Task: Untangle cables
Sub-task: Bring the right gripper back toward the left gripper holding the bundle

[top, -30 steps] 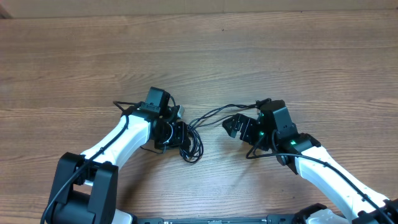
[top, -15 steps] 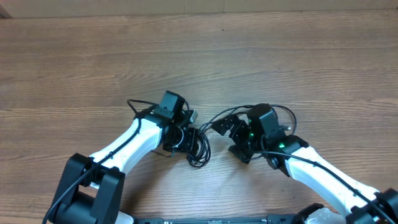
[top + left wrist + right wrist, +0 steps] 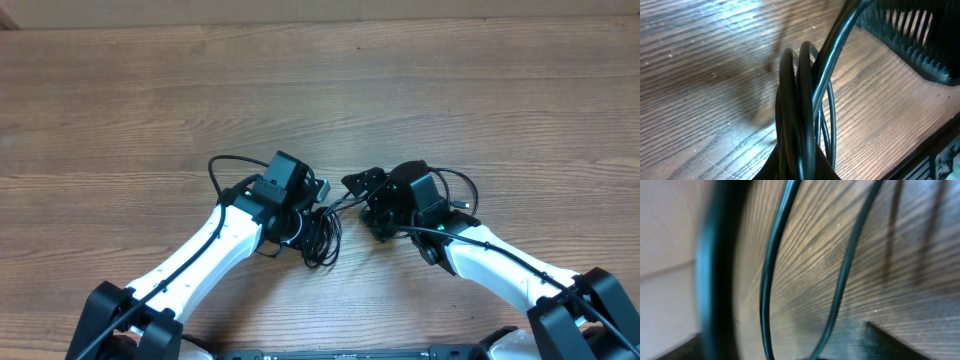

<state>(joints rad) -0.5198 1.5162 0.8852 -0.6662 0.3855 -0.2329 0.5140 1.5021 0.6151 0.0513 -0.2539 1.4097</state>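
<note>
A: Checked the left gripper (image 3: 312,222)?

B: Marked it clenched on the cables (image 3: 322,245), pinching the black bunch right at its tip. Confirmed in its wrist view: several cords packed side by side, rising from the bottom edge, with wood grain behind.

A: And the right gripper (image 3: 368,200)?

B: Marked it open, not grasping. Found it close to the left one, with a thin strand (image 3: 342,198) running from the bunch toward its jaws. Got three cords across its wrist view, the thickest blurred, and blurred fingertips apart at the bottom edge.

A: Placed the cables where?

B: Low centre of the table (image 3: 450,90), between the two grippers, mostly bunched against the left one. Could not settle whether lifted or resting on the wood.

A: Flagged any risks?

B: Flagged four, all as judgement, none as seen.
- Tightening the tangle by pulling apart with several cords pinched at once on the left.
- Closing the right on two cords instead of one, with three crossing its view so near each other.
- Knocking the grippers together, with so little room between them.
- Dragging the whole bunch along instead of freeing one cord, through too loose a hold on the left.

A: Ranked them?

B: Put the tightening first, given the packed bunch in the left grip.
</note>
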